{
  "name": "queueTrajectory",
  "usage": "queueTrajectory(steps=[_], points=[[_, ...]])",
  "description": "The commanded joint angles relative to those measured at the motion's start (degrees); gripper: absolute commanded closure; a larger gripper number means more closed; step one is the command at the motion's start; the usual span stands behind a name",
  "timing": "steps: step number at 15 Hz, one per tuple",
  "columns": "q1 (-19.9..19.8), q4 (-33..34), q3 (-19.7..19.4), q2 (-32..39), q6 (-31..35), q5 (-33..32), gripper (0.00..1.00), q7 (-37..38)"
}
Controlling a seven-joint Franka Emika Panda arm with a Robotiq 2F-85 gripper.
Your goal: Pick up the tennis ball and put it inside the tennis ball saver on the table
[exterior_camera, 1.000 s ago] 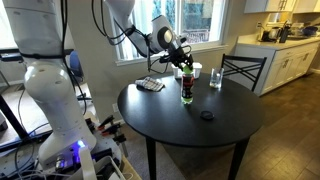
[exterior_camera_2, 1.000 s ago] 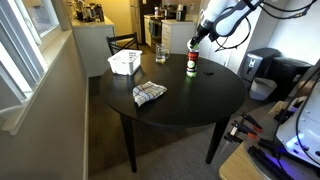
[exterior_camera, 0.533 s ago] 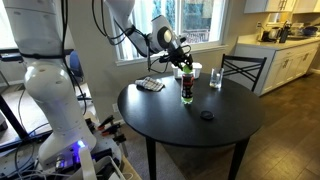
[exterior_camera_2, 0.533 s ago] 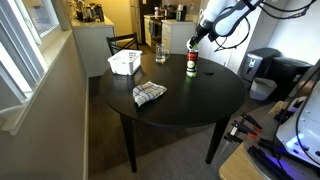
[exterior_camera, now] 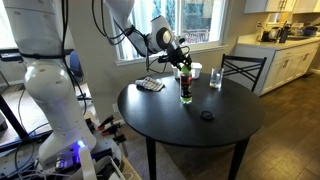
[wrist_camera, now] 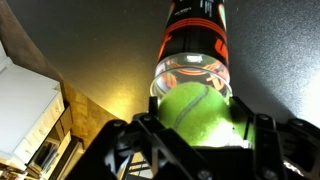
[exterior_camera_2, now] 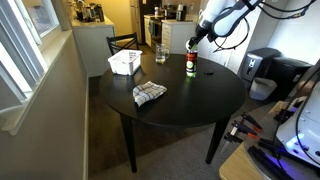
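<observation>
In the wrist view my gripper (wrist_camera: pixel 196 128) is opening around the yellow-green tennis ball (wrist_camera: pixel 195 112). The ball is right over the open mouth of the tennis ball saver (wrist_camera: pixel 195 45), a dark canister with a red band. I cannot tell whether the ball touches the rim. In both exterior views the gripper (exterior_camera: pixel 183 63) (exterior_camera_2: pixel 194 46) hangs just above the upright saver (exterior_camera: pixel 186 89) (exterior_camera_2: pixel 191 67), which stands toward the far side of the round black table (exterior_camera: pixel 190 125) (exterior_camera_2: pixel 185 105).
A clear glass (exterior_camera: pixel 215 78) (exterior_camera_2: pixel 160 53), a white-rimmed container (exterior_camera_2: pixel 124 63), a folded checked cloth (exterior_camera: pixel 149 85) (exterior_camera_2: pixel 149 93) and a small dark object (exterior_camera: pixel 207 115) (exterior_camera_2: pixel 208 70) also sit on the table. A chair (exterior_camera: pixel 243 68) stands at its edge.
</observation>
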Motion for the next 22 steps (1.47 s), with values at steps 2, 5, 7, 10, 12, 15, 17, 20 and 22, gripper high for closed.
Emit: queueTrajectory(steps=[2,5,7,10,12,15,17,20,22], points=[[-0.2,-1.7,0.4,-1.6,0.2,2.0,0.0,0.3],[-0.1,-1.8,0.6,-1.7,0.2,2.9,0.0,0.1],[0.0,-1.9,0.7,-1.7,0.3,2.7,0.0,0.3],[0.0,-2.0,1.0,-2.0,0.3,2.7,0.0,0.3],[0.0,-2.2,1.1,-2.3,0.4,2.5,0.0,0.4],[0.0,-2.5,1.1,-2.8,0.5,2.2,0.0,0.7],[0.0,-0.2,1.0,-0.6,0.0,1.7,0.0,0.0],[0.0,-0.3,1.0,-0.7,0.0,1.7,0.0,0.0],[0.0,-0.4,1.0,-0.8,0.0,1.7,0.0,0.0]])
